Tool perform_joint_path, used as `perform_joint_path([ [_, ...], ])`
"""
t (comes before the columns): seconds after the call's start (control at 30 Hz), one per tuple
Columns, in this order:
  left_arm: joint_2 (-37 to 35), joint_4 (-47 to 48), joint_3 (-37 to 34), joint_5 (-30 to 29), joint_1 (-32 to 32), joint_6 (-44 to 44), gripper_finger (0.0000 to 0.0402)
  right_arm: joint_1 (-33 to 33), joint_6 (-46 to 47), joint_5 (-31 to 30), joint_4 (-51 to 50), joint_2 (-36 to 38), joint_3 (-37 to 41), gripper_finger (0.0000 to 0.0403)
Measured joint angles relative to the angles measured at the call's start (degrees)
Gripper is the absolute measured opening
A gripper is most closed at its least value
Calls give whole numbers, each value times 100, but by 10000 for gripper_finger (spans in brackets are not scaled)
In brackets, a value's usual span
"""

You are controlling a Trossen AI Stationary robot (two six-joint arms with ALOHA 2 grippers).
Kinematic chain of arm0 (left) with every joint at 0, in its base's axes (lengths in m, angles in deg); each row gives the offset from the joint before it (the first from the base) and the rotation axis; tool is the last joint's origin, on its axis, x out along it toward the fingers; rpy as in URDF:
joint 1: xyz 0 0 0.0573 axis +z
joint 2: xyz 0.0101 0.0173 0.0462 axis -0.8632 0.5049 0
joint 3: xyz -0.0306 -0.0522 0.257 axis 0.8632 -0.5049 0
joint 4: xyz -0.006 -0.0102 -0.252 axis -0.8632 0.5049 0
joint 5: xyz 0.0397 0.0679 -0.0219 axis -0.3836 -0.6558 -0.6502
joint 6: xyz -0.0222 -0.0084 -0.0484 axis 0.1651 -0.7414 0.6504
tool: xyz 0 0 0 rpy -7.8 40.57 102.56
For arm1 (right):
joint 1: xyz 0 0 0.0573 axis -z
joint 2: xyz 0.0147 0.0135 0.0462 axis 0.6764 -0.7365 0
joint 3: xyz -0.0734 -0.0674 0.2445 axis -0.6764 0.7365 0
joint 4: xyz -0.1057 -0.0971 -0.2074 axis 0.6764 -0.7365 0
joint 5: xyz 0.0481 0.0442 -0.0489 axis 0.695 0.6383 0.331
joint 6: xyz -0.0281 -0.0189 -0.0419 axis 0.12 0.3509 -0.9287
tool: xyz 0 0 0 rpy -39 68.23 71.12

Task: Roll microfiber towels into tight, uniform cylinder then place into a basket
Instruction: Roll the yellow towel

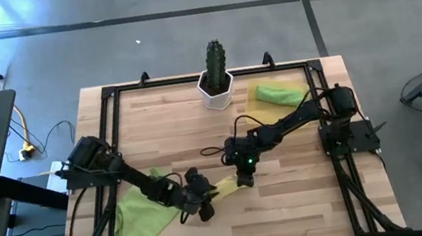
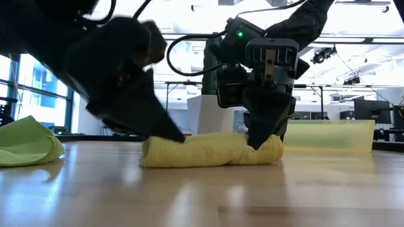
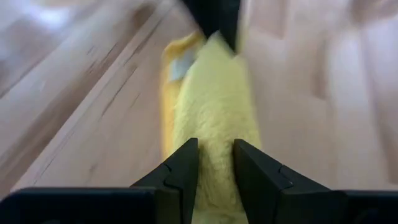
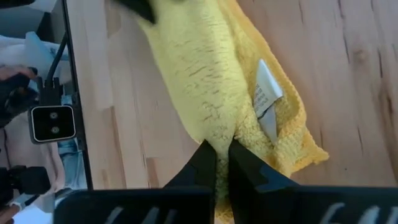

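A bright yellow microfiber towel, rolled into a cylinder, lies on the wooden table between my two grippers. My left gripper is part open around the roll's left end, and my right gripper is shut on its right end. A lime-green towel lies crumpled on the table near the left front corner. Another green towel lies rolled in the pale yellow basket at the far right. My left gripper has the left end of the yellow roll between its two fingers, which slant down from the table's left and lie along the roll. The roll rests on the table. My right gripper pinches the roll's right end between its fingertips, slanting down from the far right. A loose outer layer with a white label spreads beside the fingers. This end also rests on the table.
A white pot with a cactus stands at the far edge's middle. A black frame runs around the tabletop. Bare wood lies in front of the roll toward the near edge.
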State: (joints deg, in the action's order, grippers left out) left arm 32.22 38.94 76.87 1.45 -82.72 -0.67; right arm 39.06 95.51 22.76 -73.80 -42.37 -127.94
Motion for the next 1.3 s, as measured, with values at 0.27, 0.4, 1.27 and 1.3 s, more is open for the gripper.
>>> perform_joint_path([
  [0.27,275,43,17,-24,-35,492,92,-2,-961,-22,-8,-2,-58,58],
  [0.4,342,55,15,-14,-71,592,92,0,-1755,-155,-590,98,-365,111],
  [1.27,365,75,2,-84,-125,507,92,-2252,-4022,-5531,491,601,220,128],
  [1.3,365,71,2,-83,-125,507,92,-2232,-4022,-5522,486,601,244,128],
])
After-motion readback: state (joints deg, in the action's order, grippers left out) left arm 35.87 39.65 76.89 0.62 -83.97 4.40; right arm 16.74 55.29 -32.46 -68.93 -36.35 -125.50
